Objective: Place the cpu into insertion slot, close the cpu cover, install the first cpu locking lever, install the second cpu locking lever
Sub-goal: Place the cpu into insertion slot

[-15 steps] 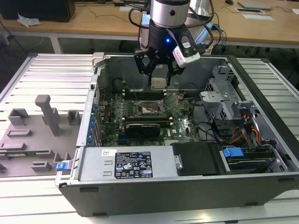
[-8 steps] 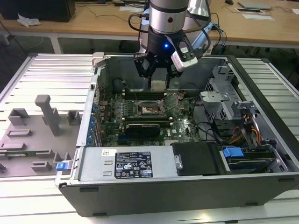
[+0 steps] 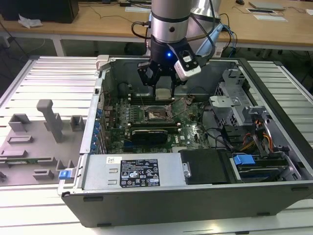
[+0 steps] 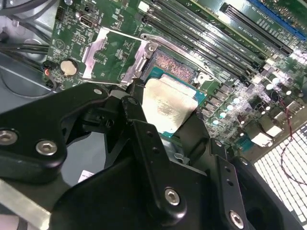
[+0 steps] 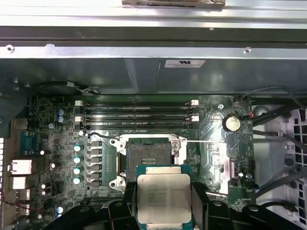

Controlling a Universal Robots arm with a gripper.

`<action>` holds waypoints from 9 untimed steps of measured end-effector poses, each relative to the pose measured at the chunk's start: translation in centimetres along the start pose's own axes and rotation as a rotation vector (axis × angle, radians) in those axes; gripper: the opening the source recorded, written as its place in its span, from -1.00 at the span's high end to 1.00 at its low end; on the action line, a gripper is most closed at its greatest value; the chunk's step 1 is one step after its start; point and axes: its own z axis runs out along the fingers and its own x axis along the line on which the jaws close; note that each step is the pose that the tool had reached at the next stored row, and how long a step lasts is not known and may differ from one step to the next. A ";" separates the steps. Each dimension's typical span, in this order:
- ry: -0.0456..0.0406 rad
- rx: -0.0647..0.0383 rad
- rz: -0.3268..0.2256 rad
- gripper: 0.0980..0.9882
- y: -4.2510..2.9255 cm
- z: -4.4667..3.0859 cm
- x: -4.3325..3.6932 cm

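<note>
Clamping the cpu (image 5: pixel 164 199) by two opposite edges, the jaws of the gripper (image 5: pixel 164 202) are clenched on the chip, black fingers (image 5: pixel 127 203) pressed against its sides in both wrist views. The chip's pale metal top faces the cameras, with a green border showing around it. In the exterior view the cpu (image 3: pixel 164 93) hangs level under the gripper (image 3: pixel 164 91), above the motherboard (image 3: pixel 190 129) and clear of it, close over the insertion slot (image 3: pixel 156 115) but not seated. The first wrist view shows the insertion slot (image 5: pixel 147 160) bare, its dark contact field uncovered inside a metal rim. In the second wrist view the cpu cover (image 4: pixel 92 51) is swung open, standing off one side of the slot with green board visible through its window. A thin metal rod (image 5: pixel 206 142) runs out from the slot's rim along the board. Just beyond the socket lie long black memory slots (image 5: pixel 139 115), and a round coin battery (image 5: pixel 232 123) sits off to one side. All this lies inside an open computer case (image 3: pixel 146 205) resting on its side on a ribbed metal tabletop (image 3: pixel 49 73). A labelled power supply box (image 3: pixel 139 171) fills the case's near edge. Grey plastic fixtures (image 3: pixel 49 120) stand on the tabletop at the exterior view's left.
</note>
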 end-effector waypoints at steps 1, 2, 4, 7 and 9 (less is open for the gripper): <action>-0.0011 0.000 0.000 0.00 0.02 0.22 0.13; -0.0017 0.000 0.000 0.00 0.02 0.36 0.23; -0.0031 0.000 0.000 0.00 0.01 0.69 0.47; -0.0045 0.003 0.008 0.00 -0.02 1.04 0.63; -0.0079 0.005 0.047 0.00 -0.03 1.16 0.64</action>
